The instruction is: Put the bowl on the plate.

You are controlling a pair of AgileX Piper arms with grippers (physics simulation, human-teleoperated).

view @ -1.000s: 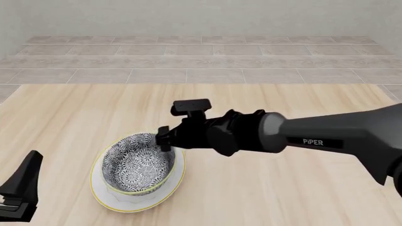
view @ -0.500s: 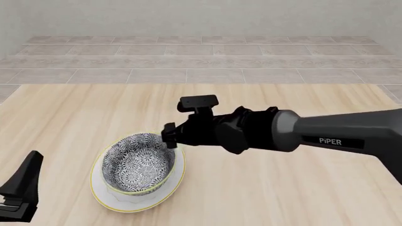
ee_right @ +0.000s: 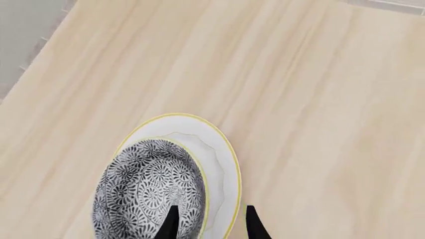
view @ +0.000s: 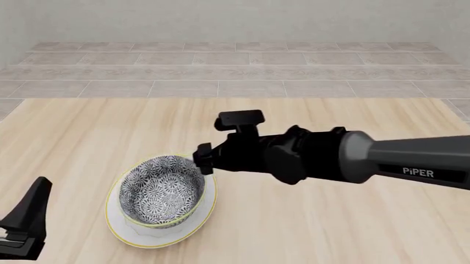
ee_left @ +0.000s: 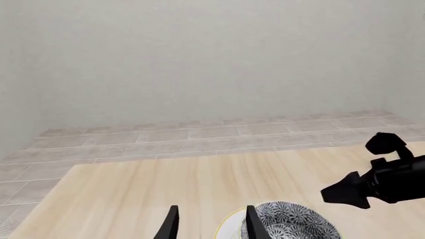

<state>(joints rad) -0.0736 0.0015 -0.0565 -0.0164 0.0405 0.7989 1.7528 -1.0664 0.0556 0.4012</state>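
Pale wood counter (view: 331,231) under a grey wall, front view: the bowl (view: 162,190) sits inside the plate (view: 121,228), off-centre toward its far side. The right claw (view: 203,159) hangs just above the bowl's far right rim, its arm stretched level from the right.

Left wrist view: the left claw (ee_left: 209,224) stands parted, empty, beside the plate.

Right wrist view: fingertips (ee_right: 171,224) spread, gripping nothing. Advised: lift straight up, avoiding the rim.

Even, bright, diffuse light throughout; sharp renders without blur, glare or edge distortion; barely any shadows on the surface (view: 309,231).
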